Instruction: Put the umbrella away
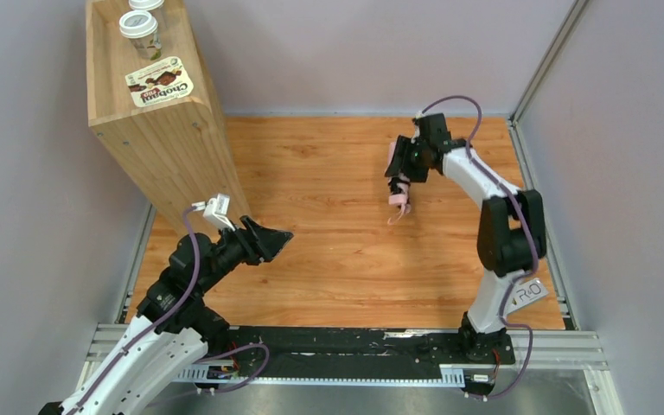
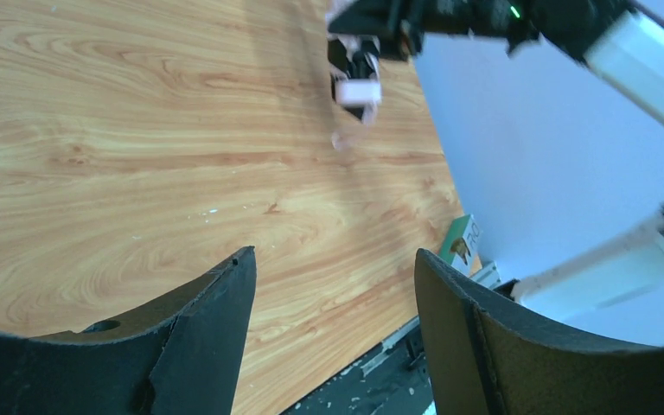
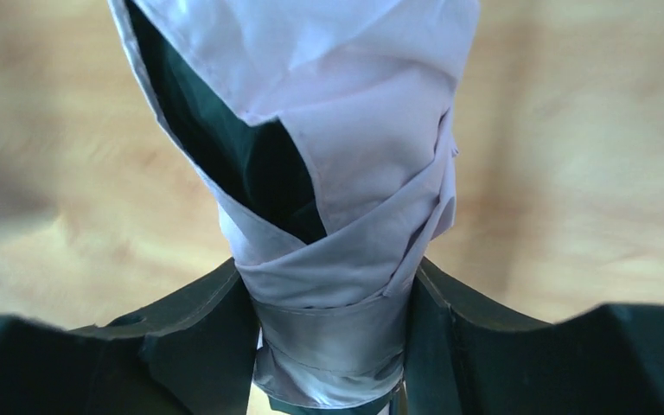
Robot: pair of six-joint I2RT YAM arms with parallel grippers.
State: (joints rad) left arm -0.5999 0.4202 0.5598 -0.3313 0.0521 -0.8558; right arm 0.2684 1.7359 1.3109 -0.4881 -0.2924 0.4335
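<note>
Fingers point(image 3: 199, 328) of the right gripper point(image 3: 330, 285) are pressed tight on the pale pink fabric umbrella point(image 3: 354, 156), folded into a small bundle, above the far right part of the orange wooden table point(image 1: 328, 268). The left gripper point(image 2: 335, 259) hovers well apart, its 2 jaws spread wide, holding nothing.

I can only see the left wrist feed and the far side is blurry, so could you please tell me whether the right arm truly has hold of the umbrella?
Observer: Yes; in the right wrist view the right gripper has its jaws shut on the umbrella, squeezing the folded pink bundle from both sides.
Operator: Thanks. Is anything standing close to my left arm?
Observer: The top view shows a tall wooden box just beyond and left of the left gripper.
Operator: Is anything on it?
Observer: Two lidded cups and a Chobani pack sit on top.
</note>
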